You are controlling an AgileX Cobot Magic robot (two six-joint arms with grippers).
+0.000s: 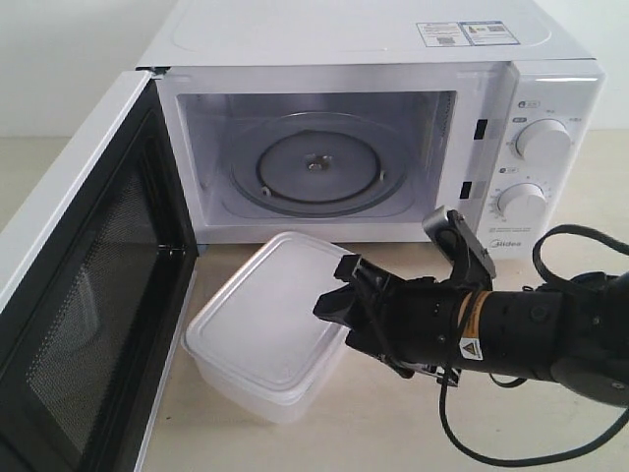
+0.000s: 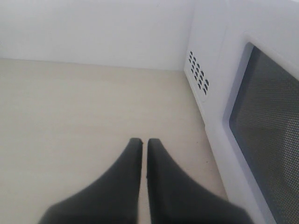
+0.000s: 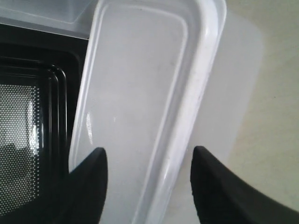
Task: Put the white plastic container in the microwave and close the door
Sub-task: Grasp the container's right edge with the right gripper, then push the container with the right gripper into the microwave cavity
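Note:
The white plastic container [image 1: 260, 315] sits lidded on the table in front of the microwave [image 1: 550, 88], whose door [image 1: 88, 295] swings wide open to the left. The glass turntable [image 1: 314, 167] inside is bare. My right gripper [image 1: 344, 295] is open at the container's right edge. In the right wrist view its fingers [image 3: 148, 158] straddle the rim of the container [image 3: 140, 93], one over the lid and one beside the side wall, gripping nothing. My left gripper [image 2: 144, 140] is shut and empty, low over the table beside the door's outer window [image 2: 271, 130].
The door's black mesh inner face [image 3: 18, 140] stands close to the container's left side. Two round dials [image 1: 541, 138] are on the microwave's right panel. Side vents [image 2: 198, 77] show beyond the left gripper. A black cable [image 1: 550, 256] loops off the right arm.

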